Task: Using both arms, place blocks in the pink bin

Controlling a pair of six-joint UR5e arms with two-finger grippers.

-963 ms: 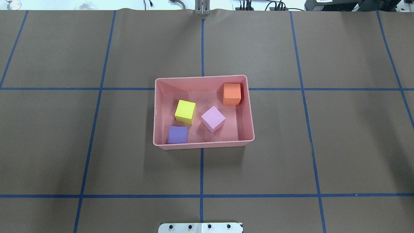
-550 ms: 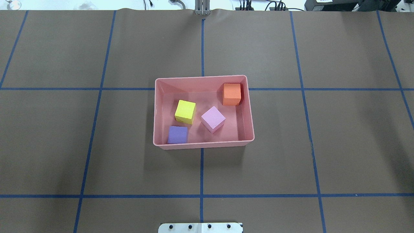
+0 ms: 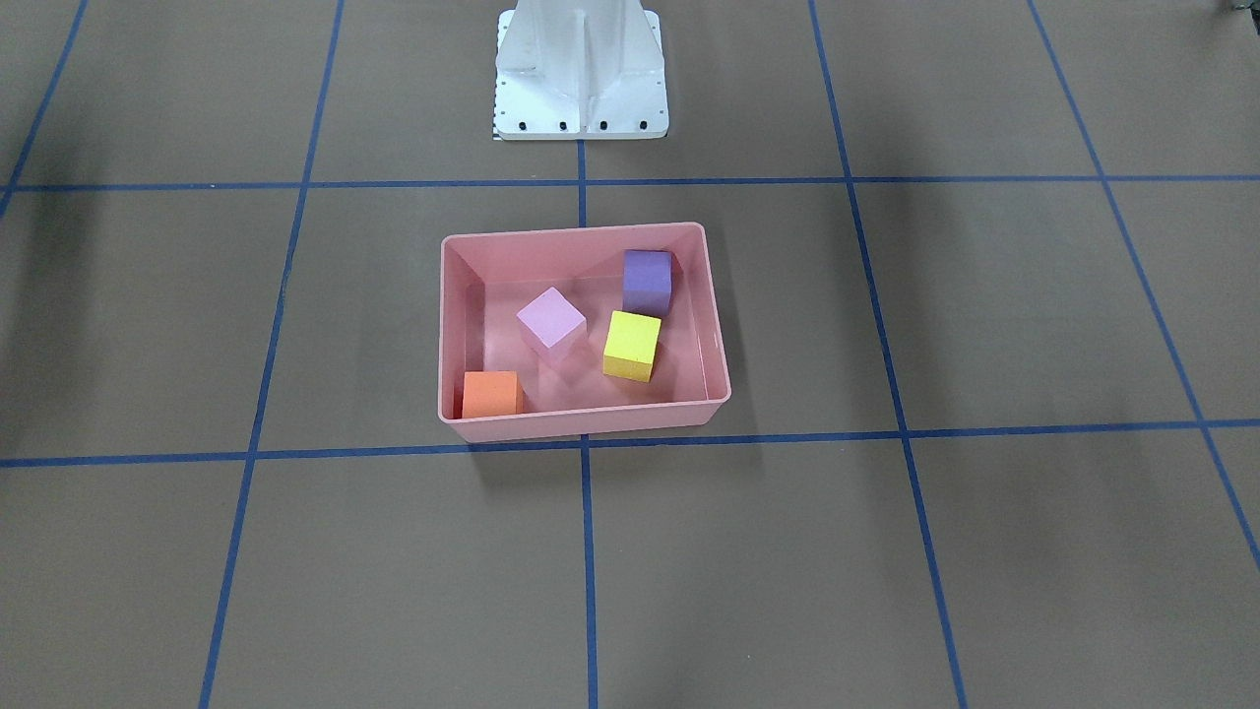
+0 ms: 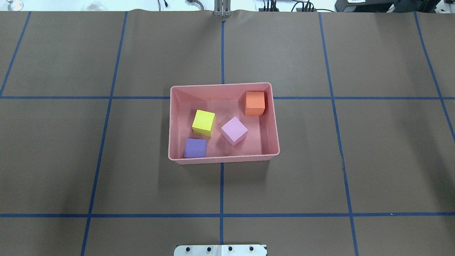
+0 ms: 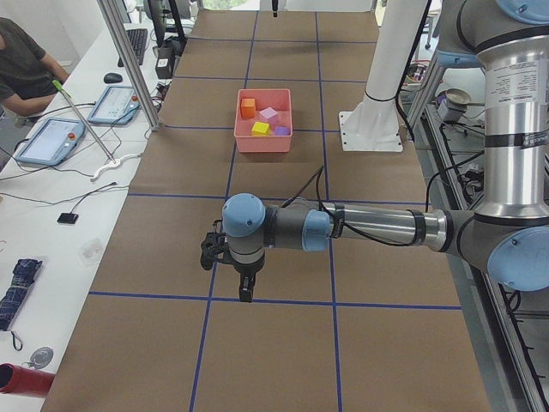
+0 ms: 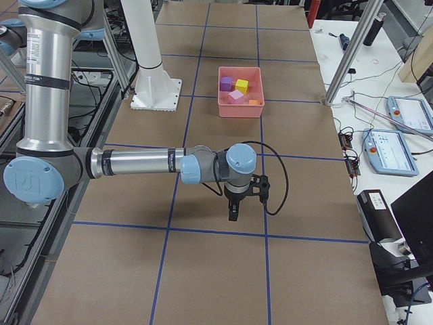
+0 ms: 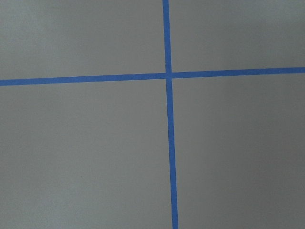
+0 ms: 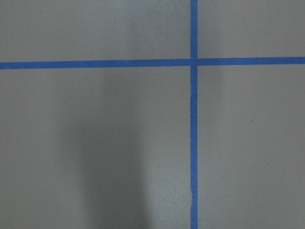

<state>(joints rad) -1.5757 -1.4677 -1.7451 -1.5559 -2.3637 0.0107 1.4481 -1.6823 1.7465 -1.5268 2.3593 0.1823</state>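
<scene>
The pink bin (image 4: 224, 160) stands at the table's middle. All four blocks lie inside it: yellow (image 4: 203, 121), lilac (image 4: 234, 130), orange (image 4: 255, 102) in the far right corner, and purple (image 4: 195, 148) against the near wall. The front-facing view shows the bin (image 3: 581, 425) likewise. My left gripper (image 5: 245, 290) shows only in the exterior left view, pointing down over bare table far from the bin; I cannot tell if it is open. My right gripper (image 6: 233, 214) shows in the exterior right view and at the top edge of the exterior left view, likewise far from the bin; I cannot tell its state.
Brown table cover with a blue tape grid. The white pedestal base (image 3: 581, 74) stands on the robot's side of the bin. Both wrist views show only bare cover and tape crossings. Desks with tablets (image 5: 56, 140) and a seated operator are beyond the table's far edge.
</scene>
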